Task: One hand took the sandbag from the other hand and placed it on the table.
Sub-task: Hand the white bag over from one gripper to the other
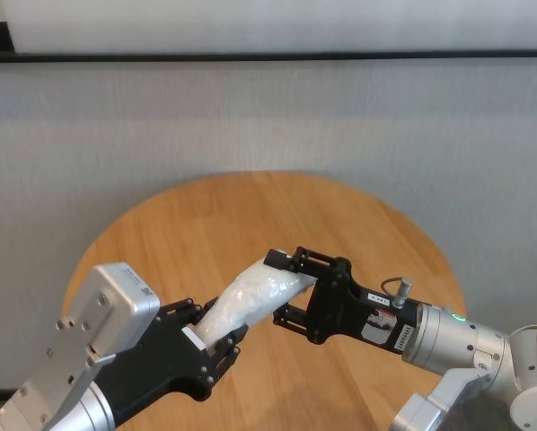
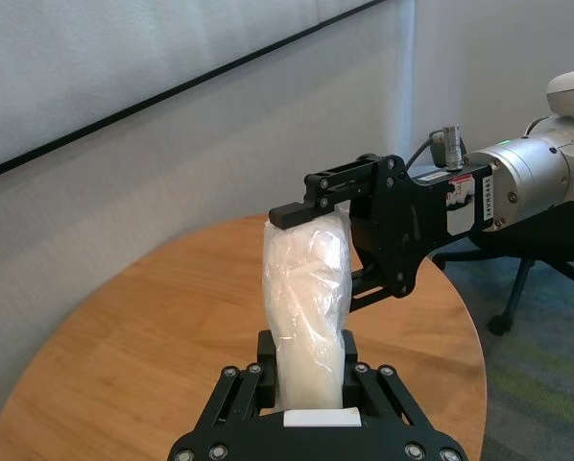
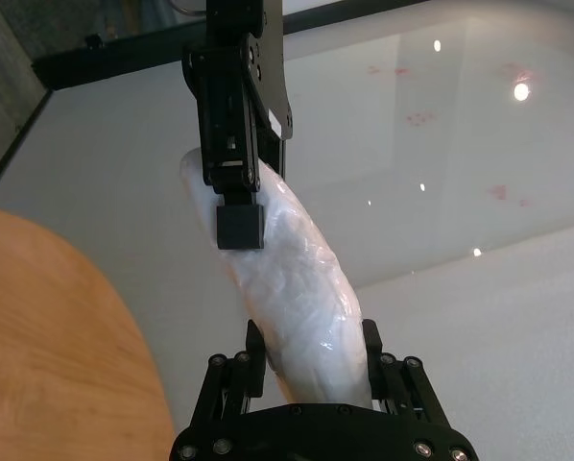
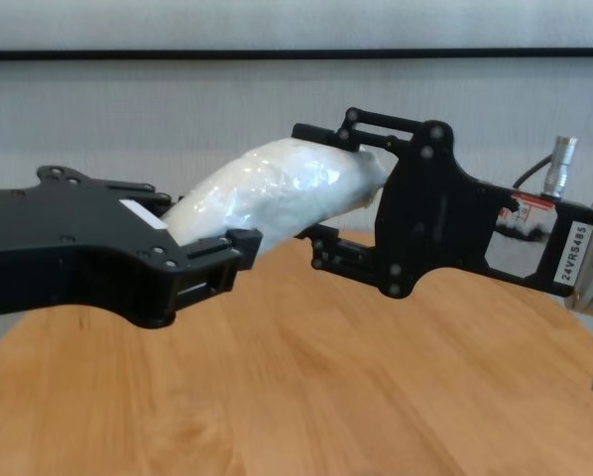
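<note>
sandbag point(image 1: 255, 296) mid frame looks soft, slippery; both grippers' fingers pinch its ends, r point(image 1: 291, 289) & l point(image 1: 216, 346), above bench point(image 1: 358, 224)

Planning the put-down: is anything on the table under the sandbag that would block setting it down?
Nothing visible does. The sandbag hangs between the left gripper and right gripper, above bare wood of the table.

Above the table point(image 4: 306, 397), the sandbag point(image 4: 277, 193) spans both pincers (left point(image 4: 239, 253), right point(image 4: 321, 188)), each clamped on an end.
</note>
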Controlling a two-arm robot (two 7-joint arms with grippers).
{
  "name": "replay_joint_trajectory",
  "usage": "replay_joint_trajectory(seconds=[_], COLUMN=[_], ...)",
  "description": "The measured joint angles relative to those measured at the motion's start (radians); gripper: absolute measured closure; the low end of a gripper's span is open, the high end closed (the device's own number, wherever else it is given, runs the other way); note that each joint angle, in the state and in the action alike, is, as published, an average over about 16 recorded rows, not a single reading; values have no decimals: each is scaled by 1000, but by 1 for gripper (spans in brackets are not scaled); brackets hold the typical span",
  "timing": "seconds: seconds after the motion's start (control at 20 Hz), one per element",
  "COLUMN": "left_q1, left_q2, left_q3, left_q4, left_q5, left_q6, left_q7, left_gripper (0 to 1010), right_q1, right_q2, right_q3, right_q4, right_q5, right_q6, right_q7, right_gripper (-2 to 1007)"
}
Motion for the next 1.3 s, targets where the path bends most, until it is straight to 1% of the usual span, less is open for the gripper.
replay_joint_trajectory(seconds=[0.3,0.85,1.1,1.3], left_q1=[0,0,0,0], left_q2=[0,0,0,0], left_q3=[0,0,0,0], left_q4=[0,0,0,0], left_q5=[0,0,0,0], left_q6=[0,0,0,-1], left_q7=[0,0,0,-2], left_gripper=[463,142,55,19], right_q1=[0,0,0,0], right_q2=[0,0,0,0], right_q3=[0,0,0,0], right_q4=[0,0,0,0], right_q5=[0,0,0,0], right_q6=[0,0,0,0], right_q7=[0,0,0,0], right_gripper=[458,458,458,458])
